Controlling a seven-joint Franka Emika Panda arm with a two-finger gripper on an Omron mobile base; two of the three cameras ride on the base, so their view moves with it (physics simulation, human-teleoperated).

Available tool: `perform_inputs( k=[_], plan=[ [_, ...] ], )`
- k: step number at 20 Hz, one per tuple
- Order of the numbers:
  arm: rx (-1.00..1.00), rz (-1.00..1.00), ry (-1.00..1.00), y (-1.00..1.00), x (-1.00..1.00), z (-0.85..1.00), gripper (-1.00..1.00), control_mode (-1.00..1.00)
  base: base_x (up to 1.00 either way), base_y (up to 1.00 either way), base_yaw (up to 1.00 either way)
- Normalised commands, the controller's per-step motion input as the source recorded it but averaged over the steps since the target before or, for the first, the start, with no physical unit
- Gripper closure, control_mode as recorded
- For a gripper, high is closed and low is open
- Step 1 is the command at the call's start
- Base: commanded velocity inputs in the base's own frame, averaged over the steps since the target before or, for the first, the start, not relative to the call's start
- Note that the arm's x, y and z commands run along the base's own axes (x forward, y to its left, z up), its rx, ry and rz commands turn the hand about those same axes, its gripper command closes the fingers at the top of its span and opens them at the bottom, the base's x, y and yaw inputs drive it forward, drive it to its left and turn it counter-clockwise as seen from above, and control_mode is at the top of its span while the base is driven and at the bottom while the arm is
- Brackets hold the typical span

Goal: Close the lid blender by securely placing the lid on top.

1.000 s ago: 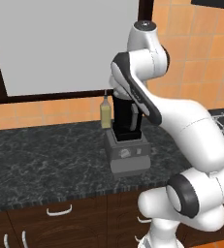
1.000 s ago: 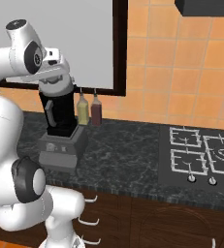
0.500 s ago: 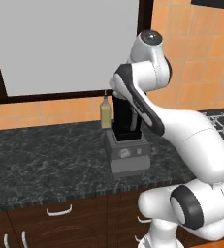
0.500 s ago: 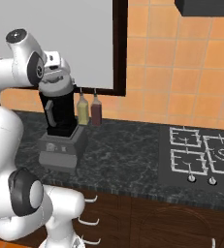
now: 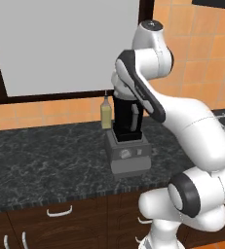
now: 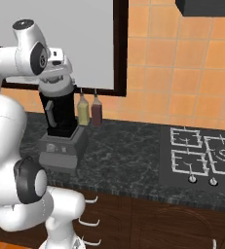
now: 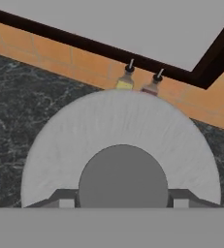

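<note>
The light-grey lid (image 7: 118,121) spreads across the hand view, its darker knob (image 7: 122,174) sitting between my two fingertips (image 7: 65,197). My gripper (image 7: 120,198) is open around that knob. In the right base view the lid (image 6: 55,88) rests on the mouth of the blender's black jar (image 6: 59,114), which stands on its grey base (image 6: 60,148). I cannot tell whether the lid is fully seated. In the left base view the blender (image 5: 128,131) stands behind my arm, which hides the jar's top.
A yellowish bottle (image 6: 83,111) and a dark red bottle (image 6: 97,111) stand against the wall just behind the blender. A gas hob (image 6: 201,155) lies to the right on the dark stone counter (image 5: 46,155). A dark-framed window (image 5: 60,44) rises behind.
The arm's upper links have shifted slightly. The gripper and lid stay at the top of the jar, with little visible movement.
</note>
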Motion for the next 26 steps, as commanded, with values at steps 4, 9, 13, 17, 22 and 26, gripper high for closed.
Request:
perform_inputs(
  k=[4,9,13,17,22,26],
  plan=[
    [0.0,0.0,0.03,-0.06,-0.29,0.47,1.0,-1.0,0.0,0.0,0.0],
    [0.0,0.0,0.01,-0.03,-0.28,0.51,1.0,-1.0,0.0,0.0,0.0],
    [0.0,0.0,0.01,-0.06,-0.11,-0.06,1.0,-1.0,0.0,0.0,0.0],
    [0.0,0.0,0.0,-0.08,0.0,-0.23,1.0,-1.0,0.0,0.0,0.0],
    [0.0,0.0,0.0,0.0,0.06,-0.43,1.0,-1.0,0.0,0.0,0.0],
    [0.0,0.0,-0.03,0.0,0.06,-0.8,1.0,-1.0,0.0,0.0,0.0]
  ],
)
